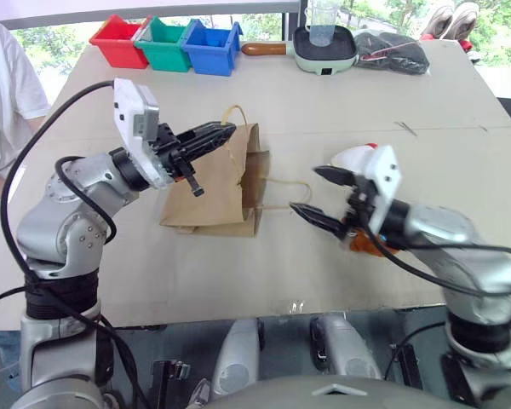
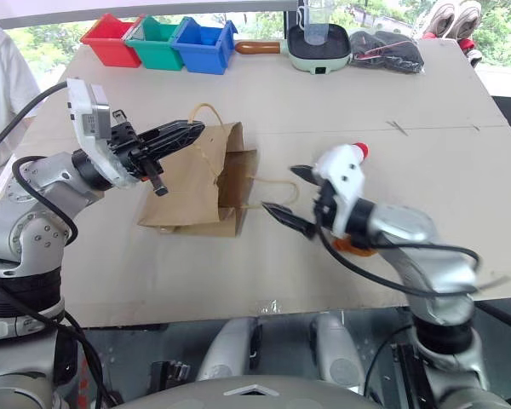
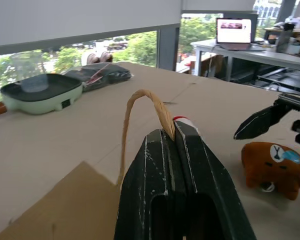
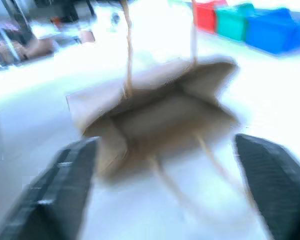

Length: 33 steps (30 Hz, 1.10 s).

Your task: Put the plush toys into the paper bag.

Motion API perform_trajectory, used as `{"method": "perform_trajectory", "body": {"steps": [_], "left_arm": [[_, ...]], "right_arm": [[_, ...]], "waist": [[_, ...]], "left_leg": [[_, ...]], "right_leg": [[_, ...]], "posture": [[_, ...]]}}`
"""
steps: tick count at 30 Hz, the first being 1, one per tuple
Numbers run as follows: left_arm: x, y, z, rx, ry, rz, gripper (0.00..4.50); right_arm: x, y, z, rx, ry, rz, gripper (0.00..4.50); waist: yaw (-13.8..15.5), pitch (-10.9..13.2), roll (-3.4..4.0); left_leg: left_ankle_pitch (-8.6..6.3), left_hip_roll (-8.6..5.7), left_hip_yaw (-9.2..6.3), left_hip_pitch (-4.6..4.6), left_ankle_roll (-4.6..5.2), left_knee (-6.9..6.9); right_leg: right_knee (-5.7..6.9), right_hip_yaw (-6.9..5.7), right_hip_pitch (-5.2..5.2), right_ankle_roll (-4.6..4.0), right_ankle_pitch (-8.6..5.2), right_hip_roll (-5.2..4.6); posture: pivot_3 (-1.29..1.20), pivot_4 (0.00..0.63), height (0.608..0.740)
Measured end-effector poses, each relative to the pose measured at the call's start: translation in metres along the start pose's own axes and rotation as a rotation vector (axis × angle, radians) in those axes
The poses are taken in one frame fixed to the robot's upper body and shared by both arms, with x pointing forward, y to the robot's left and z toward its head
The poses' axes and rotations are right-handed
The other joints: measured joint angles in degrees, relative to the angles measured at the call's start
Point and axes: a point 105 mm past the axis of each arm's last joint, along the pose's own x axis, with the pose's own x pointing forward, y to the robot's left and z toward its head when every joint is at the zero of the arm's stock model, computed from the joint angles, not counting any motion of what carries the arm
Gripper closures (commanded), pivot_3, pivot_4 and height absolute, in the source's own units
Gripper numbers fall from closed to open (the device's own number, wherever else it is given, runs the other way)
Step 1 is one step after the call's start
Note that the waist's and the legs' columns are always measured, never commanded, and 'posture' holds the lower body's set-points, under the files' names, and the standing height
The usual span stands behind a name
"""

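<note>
Paper bag (image 1: 213, 183) held open on counter (image 1: 426, 111).
Left end effector (image 1: 211, 135) pinches a handle (image 3: 140, 107); right end effector (image 1: 317, 194), at 3 o'clock, gapes empty.

Right hand (image 1: 321, 197) hides most of both plush toys (image 1: 368, 243)

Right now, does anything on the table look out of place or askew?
The paper bag lies on its side rather than standing, its mouth gaping toward the right gripper, one handle pinched in the left gripper.
</note>
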Motion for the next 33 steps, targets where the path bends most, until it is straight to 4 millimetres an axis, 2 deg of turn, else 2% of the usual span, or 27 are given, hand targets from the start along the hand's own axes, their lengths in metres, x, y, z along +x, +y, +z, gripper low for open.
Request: {"method": "perform_trajectory", "body": {"steps": [3, 6, 7, 8, 11, 12, 13, 14, 15, 16, 18, 20, 22, 24, 25, 27, 32, 33], "left_arm": [[-0.004, -0.002, 0.002, -0.024, -0.004, -0.041, 4.5], [-0.006, -0.004, 0.003, -0.044, -0.011, -0.076, 4.5], [-0.006, -0.005, 0.003, -0.045, -0.011, -0.085, 4.5], [-0.006, -0.006, 0.003, -0.045, -0.01, -0.093, 4.5], [-0.006, -0.003, 0.003, -0.047, -0.012, -0.087, 4.5], [-0.006, -0.002, 0.003, -0.048, -0.013, -0.08, 4.5], [-0.006, -0.002, 0.004, -0.048, -0.015, -0.08, 4.5], [-0.005, -0.002, 0.004, -0.05, -0.019, -0.082, 4.5], [-0.005, -0.002, 0.003, -0.053, -0.022, -0.084, 4.5], [-0.004, -0.002, 0.003, -0.055, -0.024, -0.085, 4.5], [-0.004, -0.003, 0.003, -0.061, -0.03, -0.085, 4.5], [-0.003, -0.002, 0.002, -0.069, -0.035, -0.083, 4.5], [-0.003, -0.001, 0.001, -0.079, -0.039, -0.08, 4.5], [0.0, -0.001, 0.002, -0.082, -0.05, -0.088, 4.5], [0.0, -0.001, 0.003, -0.082, -0.052, -0.089, 4.5], [0.002, -0.001, 0.004, -0.085, -0.06, -0.095, 4.5], [0.008, -0.003, 0.007, -0.101, -0.086, -0.117, 4.5], [0.008, -0.003, 0.007, -0.101, -0.089, -0.12, 4.5]], "right_arm": [[-0.049, -0.015, -0.041, -0.048, 0.299, -0.153, 0.08], [-0.06, -0.025, -0.072, -0.046, 0.448, -0.238, 0.08], [-0.06, -0.027, -0.076, -0.049, 0.464, -0.248, 0.08], [-0.06, -0.031, -0.081, -0.053, 0.478, -0.262, 0.31], [-0.063, -0.041, -0.101, -0.053, 0.523, -0.313, 1.23], [-0.062, -0.041, -0.1, -0.057, 0.511, -0.313, 1.78], [-0.061, -0.041, -0.1, -0.058, 0.5, -0.314, 2.05], [-0.059, -0.043, -0.099, -0.066, 0.483, -0.316, 2.51], [-0.059, -0.044, -0.096, -0.085, 0.463, -0.317, 3.12], [-0.058, -0.045, -0.094, -0.095, 0.453, -0.315, 3.39], [-0.054, -0.044, -0.083, -0.14, 0.39, -0.292, 4.34], [-0.047, -0.043, -0.067, -0.182, 0.313, -0.265, 4.46], [-0.033, -0.042, -0.042, -0.267, 0.222, -0.228, 4.46], [-0.009, -0.037, -0.012, -0.429, 0.136, -0.163, 4.46], [-0.006, -0.036, -0.008, -0.451, 0.126, -0.154, 4.46], [0.017, -0.028, -0.002, -0.555, 0.105, -0.078, 4.46], [0.084, -0.023, -0.01, -0.795, 0.133, 0.069, 4.46], [0.088, -0.022, -0.01, -0.811, 0.132, 0.074, 4.46]], "waist": [[0.58, 0.04, -0.09], [-0.15, 0.1, -0.23], [-0.27, 0.1, -0.23], [-0.34, 0.09, -0.24], [-0.18, 0.1, -0.27], [-0.14, 0.1, -0.28], [-0.14, 0.1, -0.3], [-0.13, 0.12, -0.3], [-0.13, 0.12, -0.3], [-0.13, 0.12, -0.31], [-0.12, 0.13, -0.3], [-0.13, 0.13, -0.3], [-0.39, 0.17, -0.27], [-0.52, 0.17, -0.27], [-0.46, 0.17, -0.27], [-0.32, 0.17, -0.29], [-0.29, 0.22, -0.3], [-0.14, 0.22, -0.3]], "left_leg": [[0.0, -0.04, 0.06, -0.01, 0.01, 0.04], [0.0, 0.04, 0.19, 0.12, 0.01, 0.06], [0.0, 0.04, 0.23, 0.15, 0.02, 0.06], [0.0, 0.04, 0.24, 0.18, 0.02, 0.07], [0.0, 0.04, 0.24, 0.15, 0.02, 0.08], [0.0, 0.04, 0.26, 0.14, 0.02, 0.08], [0.0, 0.04, 0.26, 0.13, 0.02, 0.09], [0.0, 0.03, 0.27, 0.11, 0.02, 0.09], [0.0, 0.02, 0.28, 0.11, 0.02, 0.1], [0.0, 0.02, 0.27, 0.11, 0.02, 0.1], [0.0, 0.02, 0.26, 0.11, 0.02, 0.1], [0.0, 0.03, 0.25, 0.11, 0.02, 0.1], [0.0, 0.03, 0.27, 0.12, 0.02, 0.12], [0.0, 0.05, 0.25, 0.15, 0.02, 0.13], [0.0, 0.06, 0.23, 0.15, 0.01, 0.12], [0.0, 0.06, 0.2, 0.14, 0.01, 0.11], [0.01, 0.04, 0.24, 0.08, 0.01, 0.16], [0.01, 0.04, 0.21, 0.07, 0.01, 0.16]], "right_leg": [[-0.1, 0.03, 0.03, 0.02, -0.01, -0.04], [-0.06, 0.24, 0.03, 0.1, -0.06, 0.06], [-0.03, 0.28, 0.03, 0.18, -0.1, 0.07], [-0.02, 0.31, 0.03, 0.2, -0.11, 0.09], [-0.03, 0.32, 0.04, 0.19, -0.11, 0.1], [-0.04, 0.33, 0.04, 0.17, -0.09, 0.09], [-0.04, 0.33, 0.04, 0.15, -0.07, 0.09], [-0.04, 0.33, 0.04, 0.13, -0.06, 0.08], [-0.04, 0.34, 0.04, 0.13, -0.05, 0.06], [-0.04, 0.33, 0.04, 0.13, -0.05, 0.07], [-0.04, 0.32, 0.04, 0.13, -0.06, 0.07], [-0.04, 0.32, 0.04, 0.13, -0.06, 0.08], [-0.03, 0.35, 0.04, 0.12, -0.05, 0.09], [0.0, 0.33, 0.04, 0.12, -0.05, 0.12], [0.0, 0.32, 0.04, 0.1, -0.04, 0.14], [0.0, 0.29, 0.04, 0.03, 0.0, 0.13], [0.01, 0.29, 0.01, 0.02, 0.01, 0.08], [0.01, 0.27, 0.01, 0.02, 0.01, 0.08]], "posture": [[0.0, 0.15, 0.74], [0.0, 0.15, 0.74], [0.0, 0.15, 0.74], [0.0, 0.15, 0.74], [0.0, 0.15, 0.74], [0.0, 0.15, 0.74], [0.0, 0.15, 0.74], [0.0, 0.15, 0.74], [0.0, 0.15, 0.74], [0.0, 0.15, 0.74], [0.0, 0.15, 0.74], [0.0, 0.15, 0.74], [0.0, 0.15, 0.74], [0.0, 0.15, 0.74], [0.0, 0.15, 0.74], [0.0, 0.15, 0.74], [0.0, 0.15, 0.74], [0.0, 0.15, 0.74]]}}
